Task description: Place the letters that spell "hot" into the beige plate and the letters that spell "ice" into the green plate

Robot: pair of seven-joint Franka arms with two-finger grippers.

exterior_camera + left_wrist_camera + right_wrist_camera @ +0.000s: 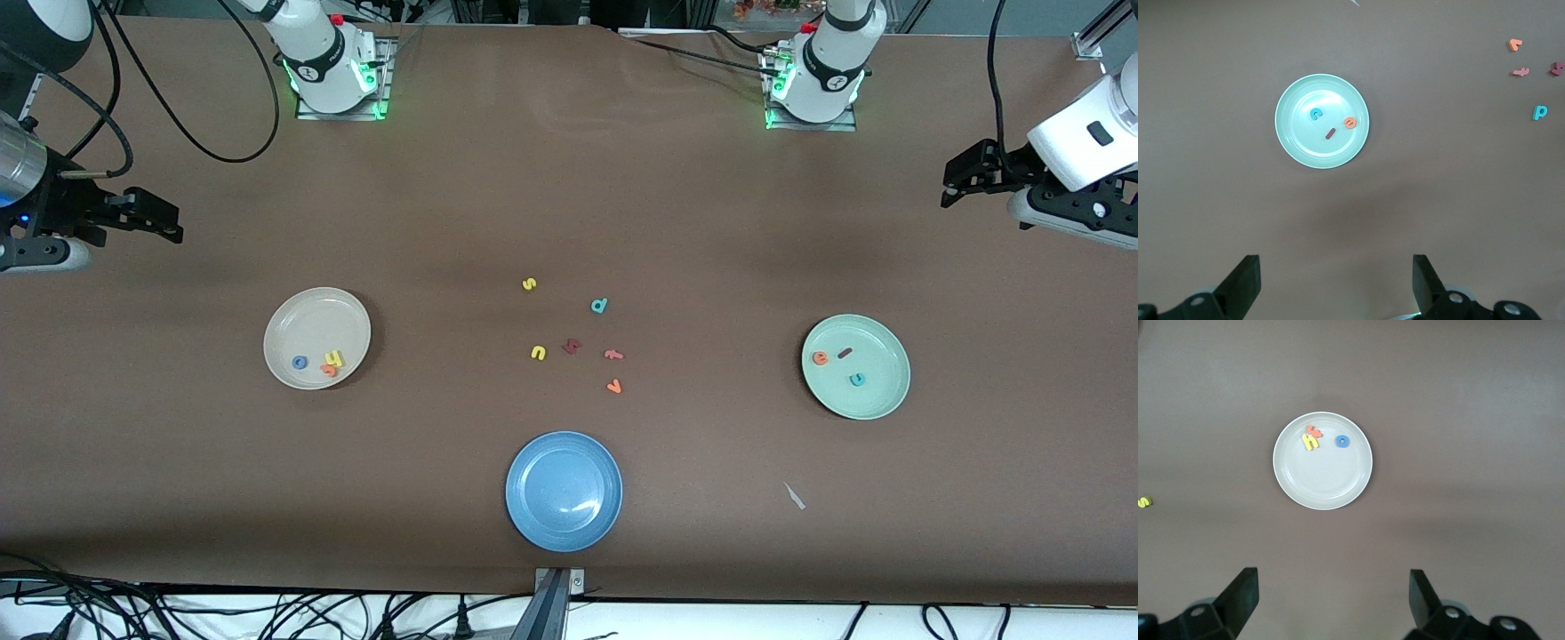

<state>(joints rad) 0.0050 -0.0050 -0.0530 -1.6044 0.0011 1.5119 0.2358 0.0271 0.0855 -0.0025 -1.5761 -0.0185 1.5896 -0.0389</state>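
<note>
The beige plate (311, 318) lies toward the right arm's end of the table and holds the blue o (299, 362), yellow h (333, 357) and orange t (329, 371). The green plate (882, 356) lies toward the left arm's end, with the orange e (820, 357), dark red i (845, 353) and teal c (857, 380) in it. My right gripper (174, 222) hangs open and empty, high over bare table at its end; the right wrist view looks down on the beige plate (1323, 480). My left gripper (949, 187) hangs likewise, open and empty, with the green plate (1305, 143) below.
A blue plate (564, 524) sits near the front edge, mid-table. Loose letters lie in the middle: yellow s (529, 284), teal d (599, 306), yellow n (538, 353), a dark red letter (572, 346) and two orange ones (613, 355). A pale scrap (794, 496) lies nearer the camera than the green plate.
</note>
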